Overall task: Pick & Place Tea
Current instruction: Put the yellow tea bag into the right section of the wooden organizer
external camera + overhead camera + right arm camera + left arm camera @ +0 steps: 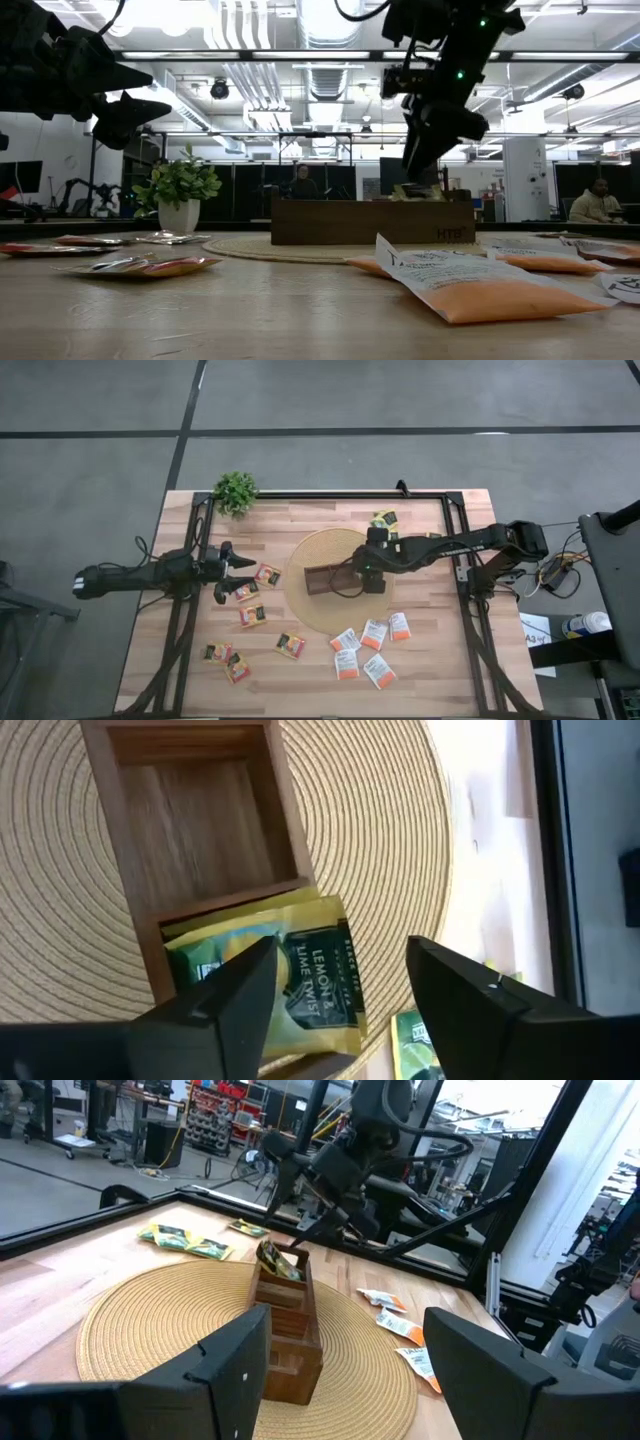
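Hanging over the brown box (pixel 332 577), the right gripper (pixel 340 985) has its fingers apart, holding nothing. A green-yellow tea bag (pixel 290 970) leans on the box's end wall, half in. It could tip out onto the round mat (pixel 310 610). The left gripper (pixel 232 572) waits open by the yellow-red tea bags (pixel 252 600).

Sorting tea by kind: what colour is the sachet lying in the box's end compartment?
Yellow and dark green sachet, clearest in the right wrist view.

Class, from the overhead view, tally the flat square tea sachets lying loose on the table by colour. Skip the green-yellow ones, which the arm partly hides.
White-orange tea sachets: 5
Yellow-red-black tea sachets: 6
Total: 11
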